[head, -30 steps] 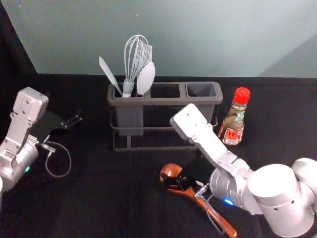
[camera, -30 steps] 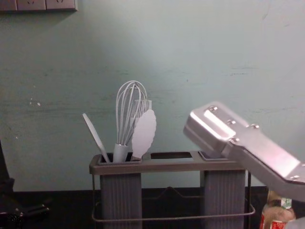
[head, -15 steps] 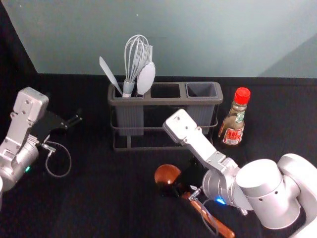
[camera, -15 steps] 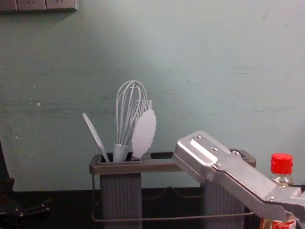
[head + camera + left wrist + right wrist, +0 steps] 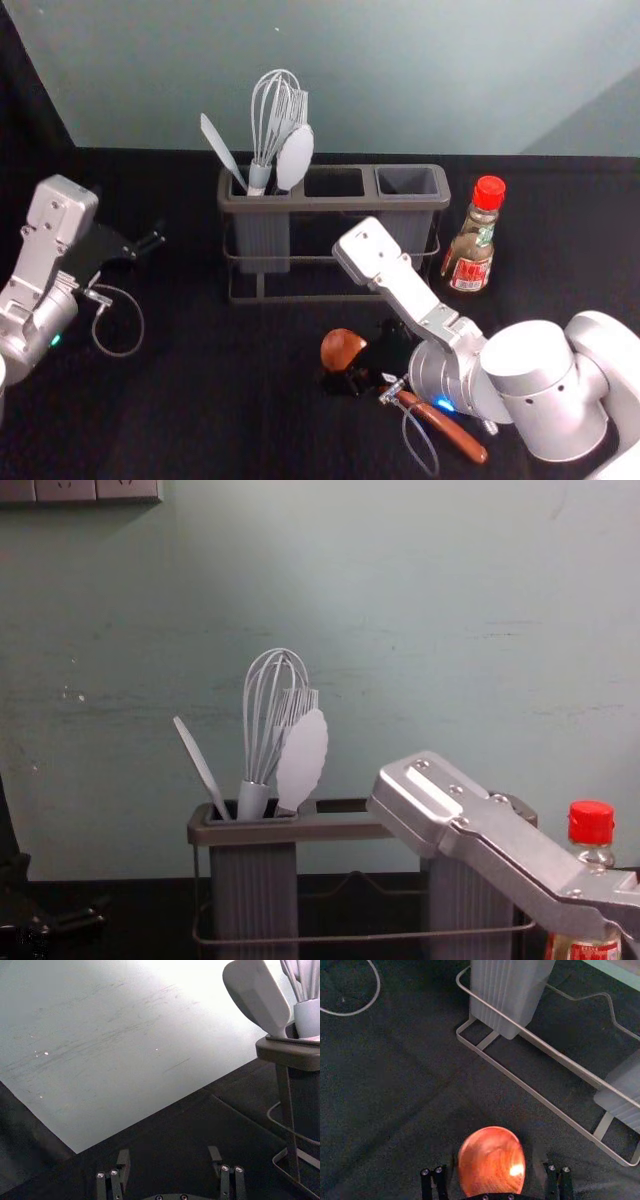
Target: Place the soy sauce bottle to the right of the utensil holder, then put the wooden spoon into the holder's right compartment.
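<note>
Spoon [image 5: 452, 431]: head cam, handle's swung twd 3 o'clock; holder's [image 5: 332, 204] 6 o'clock.
Bottle [image 5: 467, 252]: holder's 3 o'clock, placed imo.
L gripper [image 5: 169, 1152]: L wrist, idle, jaws wide.
R gripper [image 5: 495, 1162]: R wrist, jaws wide astride bowl [image 5: 491, 1155], prob pre-grab.
R bin [image 5: 466, 912]: chest cam, spoon's goal.

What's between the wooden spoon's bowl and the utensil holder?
Nothing, just bare black tabletop, as the head view shows between the spoon's bowl and the holder.

Bottle [image 5: 467, 262] upright, right of holder [image 5: 330, 204], wooden spoon [image 5: 342, 349] in front
</note>
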